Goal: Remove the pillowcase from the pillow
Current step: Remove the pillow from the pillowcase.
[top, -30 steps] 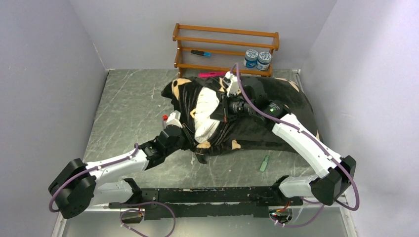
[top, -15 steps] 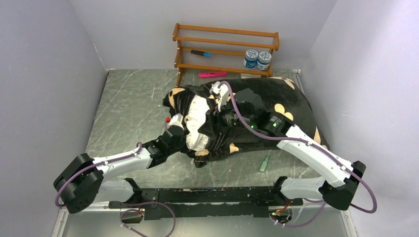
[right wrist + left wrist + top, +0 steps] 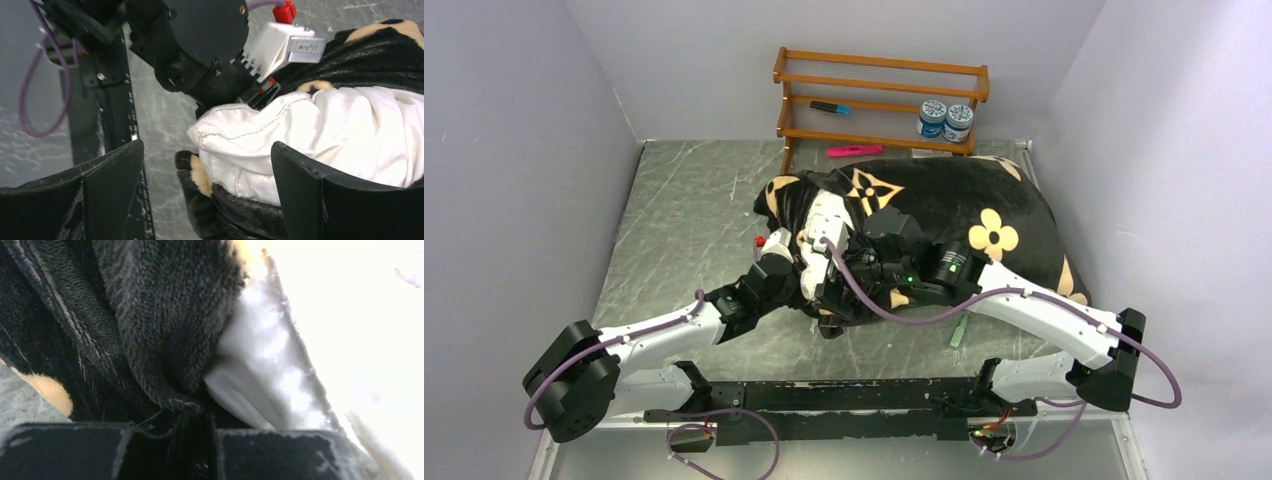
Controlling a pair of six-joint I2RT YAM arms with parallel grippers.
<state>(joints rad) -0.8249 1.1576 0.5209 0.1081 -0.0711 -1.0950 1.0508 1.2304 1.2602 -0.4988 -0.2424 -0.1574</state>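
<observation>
Early stage: the pillowcase [image 3: 944,200] lies on the worktop [image 3: 694,200], with one pillow [image 3: 350,130] corner exposed at its opening. The left end effector [image 3: 210,450] is clamped on the pillowcase edge. The right end effector [image 3: 207,170] stands fully open over that corner, holding nothing. Most of the extraction remains.

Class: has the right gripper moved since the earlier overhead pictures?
Yes: the right gripper has moved away from the wooden rack, toward the near edge and left.

Pillow [image 3: 340,130] partly inside pillowcase [image 3: 964,200]
</observation>
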